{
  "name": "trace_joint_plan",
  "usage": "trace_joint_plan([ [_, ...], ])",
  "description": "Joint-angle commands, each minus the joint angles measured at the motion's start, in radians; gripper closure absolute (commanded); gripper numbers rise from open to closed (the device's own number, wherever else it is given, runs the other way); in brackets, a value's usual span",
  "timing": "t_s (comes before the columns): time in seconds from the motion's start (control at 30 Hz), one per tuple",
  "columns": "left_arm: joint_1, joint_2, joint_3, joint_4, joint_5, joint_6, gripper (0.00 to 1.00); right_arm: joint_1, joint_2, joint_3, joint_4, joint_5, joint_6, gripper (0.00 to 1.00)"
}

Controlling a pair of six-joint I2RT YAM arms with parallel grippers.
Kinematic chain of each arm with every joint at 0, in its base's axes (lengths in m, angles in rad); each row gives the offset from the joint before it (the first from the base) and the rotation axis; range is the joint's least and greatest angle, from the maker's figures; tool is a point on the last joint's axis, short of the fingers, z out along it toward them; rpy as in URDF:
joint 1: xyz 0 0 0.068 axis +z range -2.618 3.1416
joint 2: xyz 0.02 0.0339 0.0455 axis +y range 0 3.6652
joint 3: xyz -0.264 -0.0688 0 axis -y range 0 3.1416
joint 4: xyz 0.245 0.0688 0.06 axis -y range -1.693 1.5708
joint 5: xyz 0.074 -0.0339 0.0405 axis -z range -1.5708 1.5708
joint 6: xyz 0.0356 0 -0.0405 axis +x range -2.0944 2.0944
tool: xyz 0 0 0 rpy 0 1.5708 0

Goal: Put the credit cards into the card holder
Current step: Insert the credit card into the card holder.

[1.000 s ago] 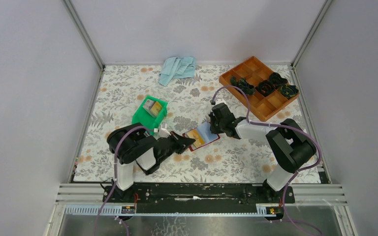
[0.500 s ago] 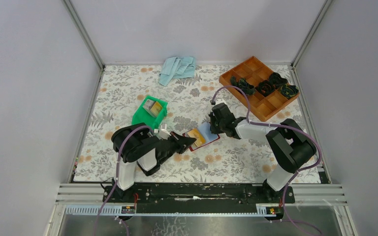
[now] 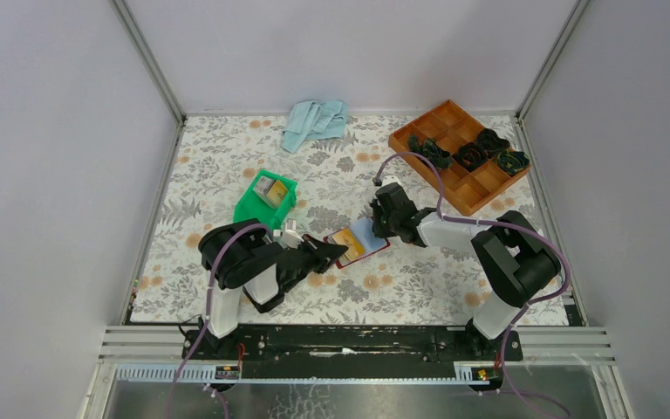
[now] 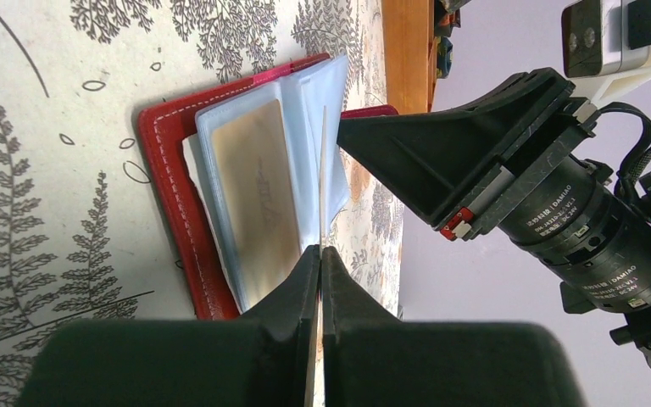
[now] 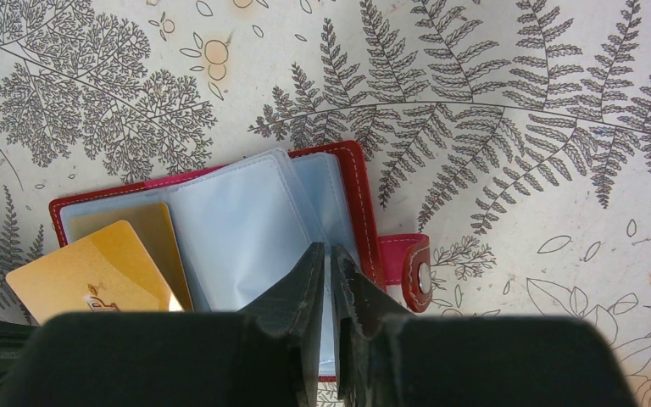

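Green bin [image 3: 246, 209] sits left of ctr on the floral surface [image 3: 401, 279], w/ a few cards [image 3: 269, 187] standing in it, well apart from the holder. Blue cloth [image 3: 315, 120] is bunched at the back edge, a bit right of the bin.

Left hand [image 4: 321, 251] is near front-ctr of the surface, reaching right. Its fingers are pinched tight on a gold card [image 5: 93, 273], no gap either side. Left wrist view shows the card edge-on btwn the fingers. Its free end is over the left half of the card holder [image 5: 246, 220]. Can't tell if that end is inside a sleeve or just lying over one.

Card holder lies open at approx ctr of the surface, red cover down, pale blue clear sleeves up. A 2nd gold card [image 4: 258, 191] sits inside a left sleeve, partly under the held one. Snap tab [image 5: 413, 271] sticks out from one red edge, flat on the surface.

Right hand [image 5: 328, 253] meets the holder from the side opposite the left hand. Fingers are narrow, nipped on one clear sleeve leaf near the holder's right edge.

Orange tray [image 3: 480, 185] is at the back right corner, dark coiled items [image 3: 475, 150] in some compartments, well apart from both hands.
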Motion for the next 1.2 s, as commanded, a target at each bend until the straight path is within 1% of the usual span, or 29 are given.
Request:
trace_joint_plan([
  [0.0, -0.010, 0.015, 0.007, 0.069, -0.035, 0.034, 1.00, 0.008, 0.038, -0.046, -0.138, -0.016, -0.003, 0.86],
  [0.57, -0.018, 0.013, 0.017, 0.032, -0.062, 0.074, 1.00, 0.008, 0.038, -0.048, -0.138, -0.017, -0.002, 0.86],
  [0.8, -0.026, -0.005, 0.020, -0.016, -0.079, 0.084, 1.00, 0.009, 0.035, -0.052, -0.137, -0.017, -0.002, 0.86],
  [1.17, -0.030, 0.026, 0.050, -0.002, -0.087, 0.070, 1.00, 0.008, 0.040, -0.054, -0.134, -0.020, 0.000, 0.86],
])
